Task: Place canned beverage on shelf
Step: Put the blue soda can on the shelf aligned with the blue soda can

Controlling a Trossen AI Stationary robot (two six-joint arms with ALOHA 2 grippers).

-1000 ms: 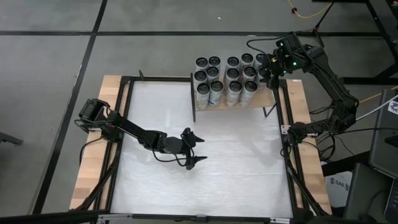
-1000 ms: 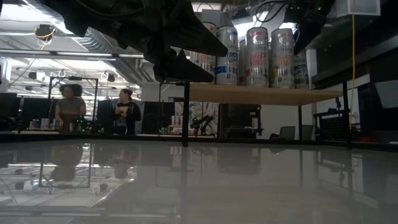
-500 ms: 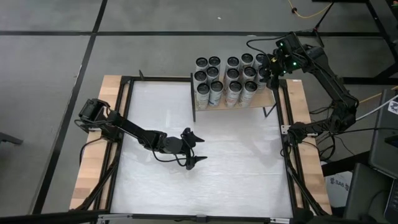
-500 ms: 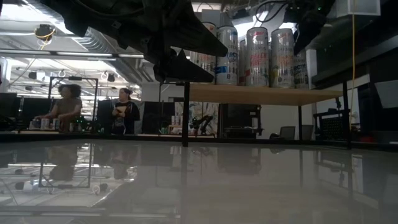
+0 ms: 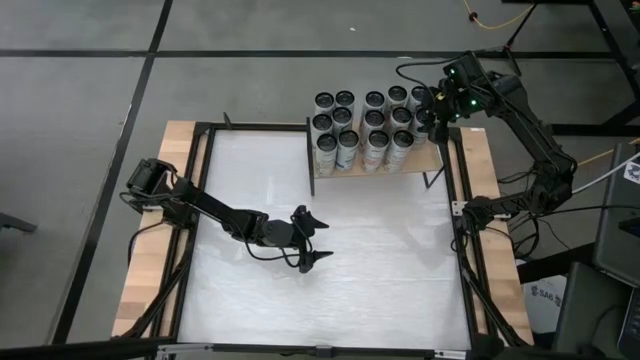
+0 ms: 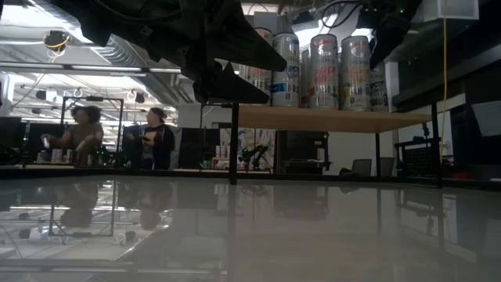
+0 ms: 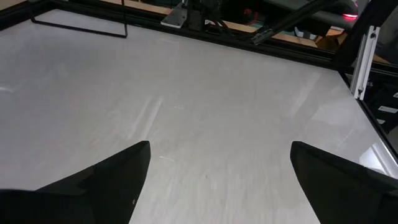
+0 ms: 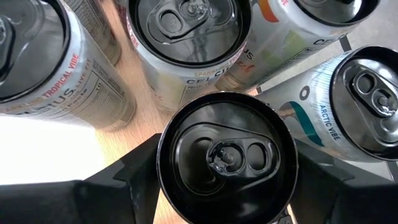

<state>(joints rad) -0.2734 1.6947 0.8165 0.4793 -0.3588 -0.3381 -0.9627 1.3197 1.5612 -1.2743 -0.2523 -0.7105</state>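
My right gripper [image 8: 227, 180] clasps a black-topped aluminium beverage can [image 8: 227, 155] between its two fingers, upright over the far right corner of the pale wood shelf with black metal posts [image 5: 425, 162]. Black-topped white cans [image 5: 375, 125] stand in rows just beside it on the shelf. My left gripper [image 5: 312, 240] hangs spread wide and empty over the white surface [image 5: 380, 270].

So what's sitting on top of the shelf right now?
The shelf carries rows of upright cans. The right gripper grips a black-topped can above it; that can's base is hidden.
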